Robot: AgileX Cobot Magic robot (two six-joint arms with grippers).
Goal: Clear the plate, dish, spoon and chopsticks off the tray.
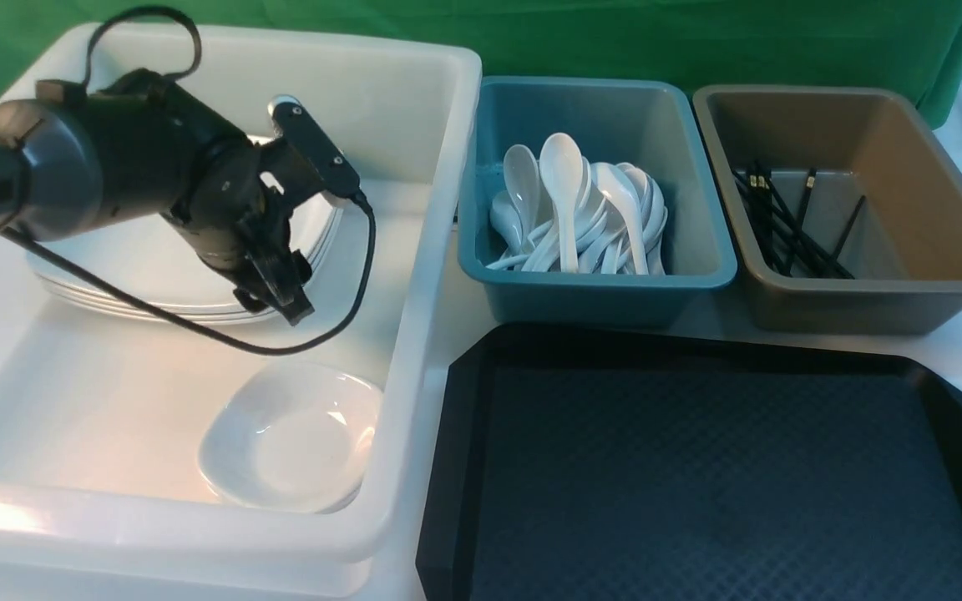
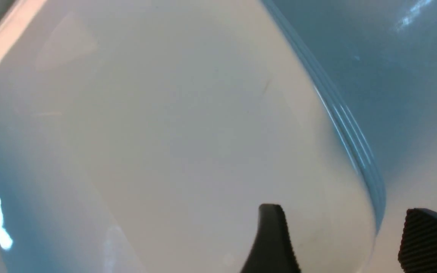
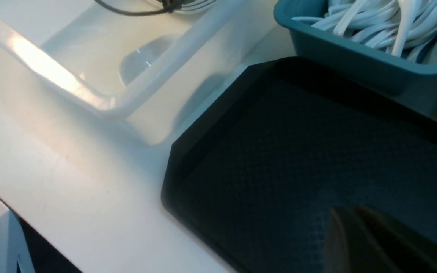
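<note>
Since the tray lay bare, with the plate stacked in the white tub, spoons in the teal tub and chopsticks in the brown one, clearing looked done. The left gripper hung over the plate, fingers spread wide, empty. The right gripper, blurred, seemed closed on nothing.

"ER" on the left arm; no other readable text, labels or numbers

Front view forward over tray and tubs; right wrist high above tray; left wrist close over plate.
</note>
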